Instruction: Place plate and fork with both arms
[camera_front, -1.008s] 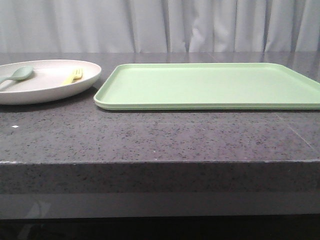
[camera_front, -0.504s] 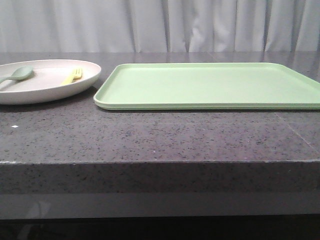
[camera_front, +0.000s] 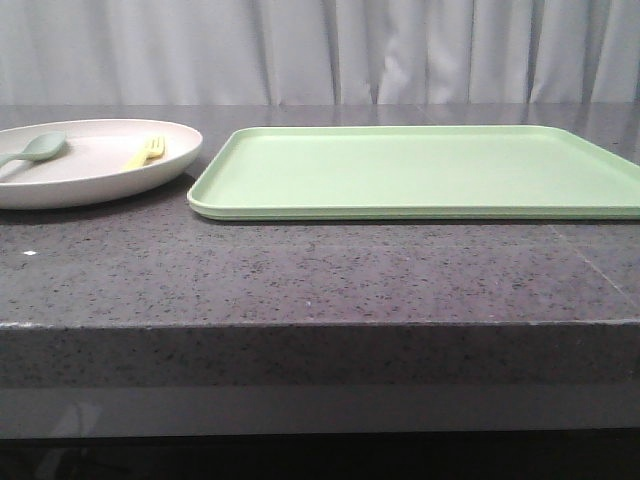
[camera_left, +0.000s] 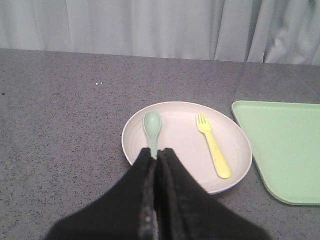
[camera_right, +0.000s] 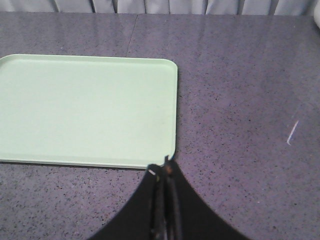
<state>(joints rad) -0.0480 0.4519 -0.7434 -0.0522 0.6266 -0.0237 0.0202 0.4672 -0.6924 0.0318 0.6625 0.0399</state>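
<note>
At the left edge of the front view, the plate (camera_front: 95, 160) sits on the desk (camera_front: 320, 280) with the fork (camera_front: 146, 153) lying inside it beside a grey-green spoon (camera_front: 35, 150). Nothing is grasped yet; the task looks unstarted. The left end effector (camera_left: 156, 152) hovers well short of the plate, fingers pressed together and empty; the right end effector (camera_right: 165, 172), likewise closed and empty, hangs near the tray (camera_front: 420, 170). Next, the left must likely open to take the plate; the spoon lies directly ahead of it.

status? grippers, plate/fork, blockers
Left gripper, right gripper shut, empty. Fork and spoon lie on plate, beside tray. No blockers.
</note>
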